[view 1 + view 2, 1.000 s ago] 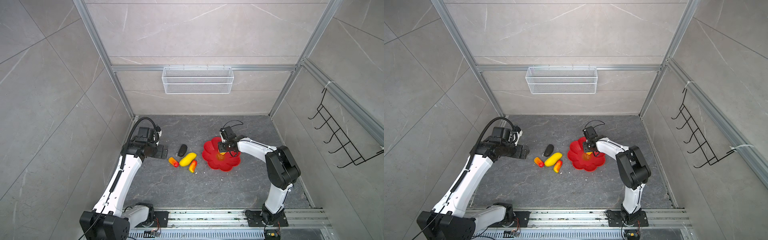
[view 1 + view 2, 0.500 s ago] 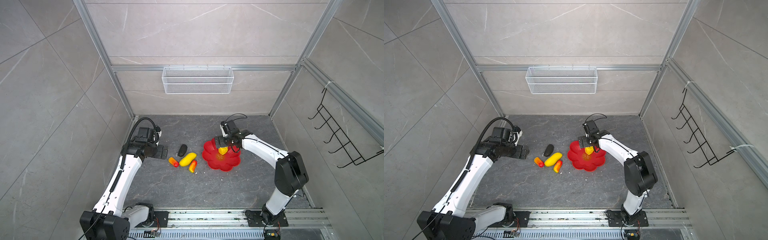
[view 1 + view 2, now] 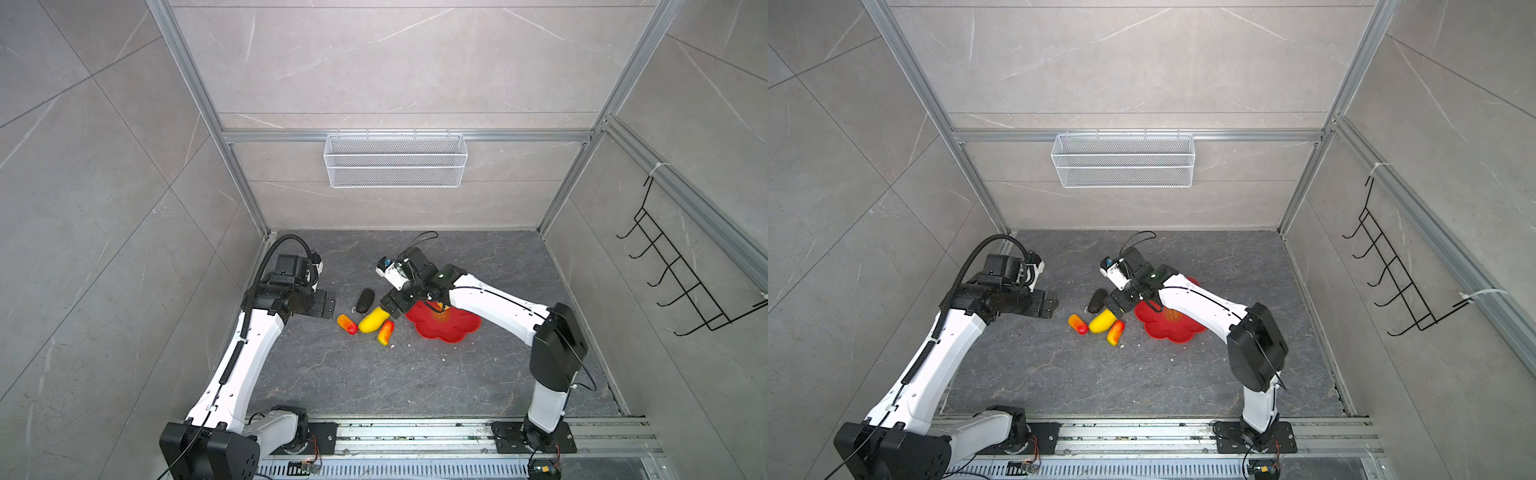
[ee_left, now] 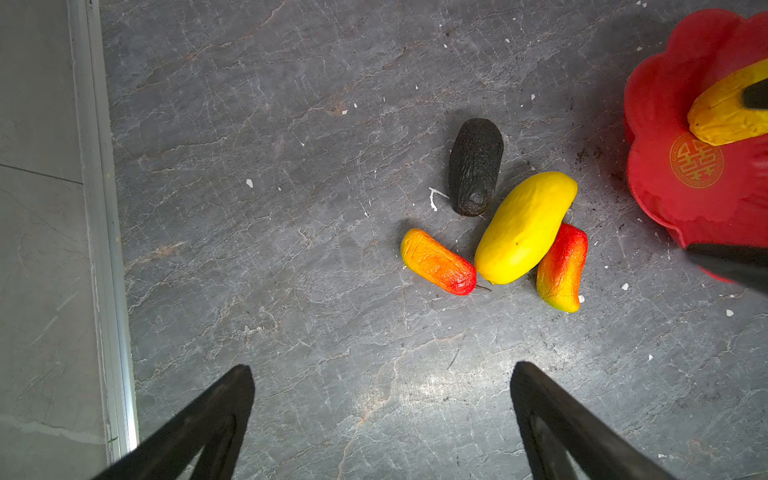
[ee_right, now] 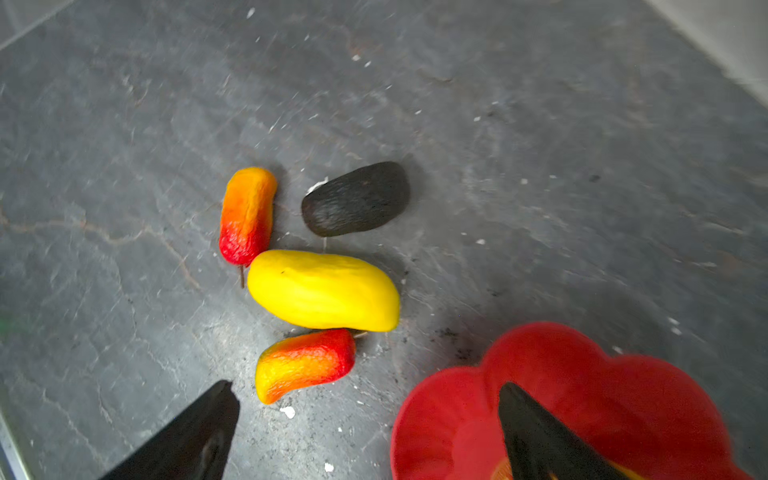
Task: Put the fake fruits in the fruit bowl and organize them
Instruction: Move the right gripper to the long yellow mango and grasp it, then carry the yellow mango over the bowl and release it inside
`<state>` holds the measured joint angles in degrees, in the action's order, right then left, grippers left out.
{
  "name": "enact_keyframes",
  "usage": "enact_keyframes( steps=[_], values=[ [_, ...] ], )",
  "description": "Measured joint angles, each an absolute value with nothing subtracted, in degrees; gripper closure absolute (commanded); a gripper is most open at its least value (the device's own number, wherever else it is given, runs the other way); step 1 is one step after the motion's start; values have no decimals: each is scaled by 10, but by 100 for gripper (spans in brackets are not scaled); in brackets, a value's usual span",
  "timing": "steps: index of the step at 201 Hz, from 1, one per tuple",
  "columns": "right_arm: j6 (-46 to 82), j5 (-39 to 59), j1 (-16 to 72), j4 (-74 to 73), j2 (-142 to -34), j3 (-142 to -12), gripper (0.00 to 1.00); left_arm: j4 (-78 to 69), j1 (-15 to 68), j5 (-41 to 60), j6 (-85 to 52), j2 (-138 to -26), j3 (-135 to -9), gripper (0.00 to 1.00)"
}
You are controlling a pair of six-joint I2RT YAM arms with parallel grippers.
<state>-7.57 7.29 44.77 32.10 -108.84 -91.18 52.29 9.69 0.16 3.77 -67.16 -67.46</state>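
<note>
Right claw point(image 5: 365, 386) — spread wide, nothing in its gap; one finger point(image 5: 540, 436) over the fruit bowl point(image 5: 623, 395), its mate over bare table point(image 3: 374, 374) just beside an orange-red fruit point(image 5: 305, 363). Poised at the bowl's edge nearest the loose fruits in both top views. Left claw point(image 4: 382, 368) — equally wide and empty, hanging over bare table left of the cluster.

Inside the red flower-shaped bowl: elongated yellow fruit point(image 4: 723, 112), lying by the gold mark point(image 4: 696, 160) at centre, crossed by a dark fingertip point(image 4: 757, 94) in the left wrist view. Touching or not, cannot tell. Mostly hidden under the right arm point(image 3: 490, 299) in both top views.

Outside, on the table left of the bowl: four fruits in a tight cluster.
- Long yellow fruit point(image 4: 523, 228) in the middle, resting against the orange-red fruit on its bowl side.
- Second orange-red fruit point(image 4: 438, 262) on the other flank, red tip just beside the yellow end.
- Dark blackish fruit point(image 4: 476, 166) toward the back wall, lying flat, just beside the long yellow fruit's far end.
</note>
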Motion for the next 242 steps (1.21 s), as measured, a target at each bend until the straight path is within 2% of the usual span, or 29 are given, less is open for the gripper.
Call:
enact_keyframes(
  steps=[77,162,180,196,212,242],
  values=[
    [-178,150,464,351,-1233,-1021,0,523,97,4,38,-669,-674,0],
    [-208,162,469,371,-1278,-1028,4,522,96,4,39,-669,-670,0],
    [-206,156,469,370,-1281,-1026,9,523,96,4,39,-669,-669,0],
    [-199,147,469,369,-1282,-1025,17,523,96,4,39,-669,-669,0],
    [-189,137,469,363,-1282,-1025,36,523,96,5,39,-669,-669,0],
    [-160,122,469,361,-1287,-1029,39,523,96,6,39,-669,-669,0]
  ],
)
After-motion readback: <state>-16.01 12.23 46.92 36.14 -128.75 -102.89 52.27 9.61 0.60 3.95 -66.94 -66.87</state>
